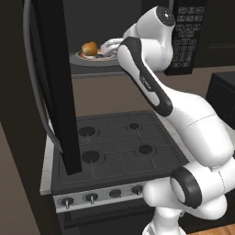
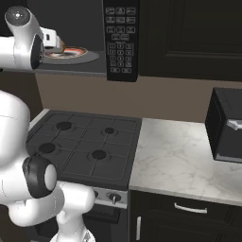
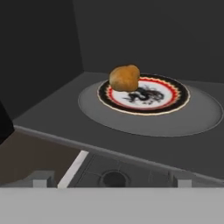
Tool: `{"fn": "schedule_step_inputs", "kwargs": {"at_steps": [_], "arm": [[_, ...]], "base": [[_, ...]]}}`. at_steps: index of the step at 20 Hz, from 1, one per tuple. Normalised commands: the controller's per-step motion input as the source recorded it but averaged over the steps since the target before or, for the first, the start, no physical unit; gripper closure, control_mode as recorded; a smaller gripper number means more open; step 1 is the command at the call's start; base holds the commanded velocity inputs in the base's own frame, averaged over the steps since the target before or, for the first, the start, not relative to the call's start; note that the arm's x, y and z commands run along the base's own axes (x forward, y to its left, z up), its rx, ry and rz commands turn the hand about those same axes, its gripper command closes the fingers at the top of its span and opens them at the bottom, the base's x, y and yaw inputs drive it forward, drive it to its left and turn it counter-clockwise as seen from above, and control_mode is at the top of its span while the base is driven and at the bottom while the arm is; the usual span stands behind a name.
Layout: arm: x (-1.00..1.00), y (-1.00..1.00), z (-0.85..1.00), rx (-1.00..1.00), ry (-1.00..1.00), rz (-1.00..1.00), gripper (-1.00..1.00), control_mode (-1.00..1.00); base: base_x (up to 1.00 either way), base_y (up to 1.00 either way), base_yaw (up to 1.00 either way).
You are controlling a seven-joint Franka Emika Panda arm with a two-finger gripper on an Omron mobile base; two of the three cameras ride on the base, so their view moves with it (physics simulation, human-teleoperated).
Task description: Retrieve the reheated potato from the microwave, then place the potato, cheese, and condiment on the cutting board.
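Observation:
The potato [image 3: 124, 78] is an orange-brown lump on the left part of a patterned plate [image 3: 168, 94], which rests on the grey turntable inside the microwave [image 1: 186, 36]. From the left base view the potato [image 1: 90, 47] sits just left of my gripper [image 1: 103, 50], which reaches into the microwave's opening. The gripper [image 3: 111, 181] is open with nothing between its fingertips [image 3: 42, 178], a short way in front of the potato and apart from it. The microwave's button panel [image 2: 121, 40] is right of the cavity. The cheese, condiment and cutting board are out of view.
The microwave door [image 1: 55, 82] hangs open at the left, over the black gas stove [image 1: 114, 147] below. Right of the stove lies a marble counter [image 2: 179, 156] with a black toaster oven [image 2: 227, 125] at its far right. Dark cabinets fill the wall above.

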Motion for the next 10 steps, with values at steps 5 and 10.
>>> {"fn": "schedule_step_inputs", "kwargs": {"at_steps": [5, 10], "arm": [[0.62, 0.04, 0.00, 0.00, 0.00, -0.10, -1.00, -1.00], [0.57, 0.11, 0.00, 0.00, 0.00, -0.08, -1.00, -1.00]], "base": [[0.00, 0.00, 0.00], [0.00, 0.00, 0.00]]}}
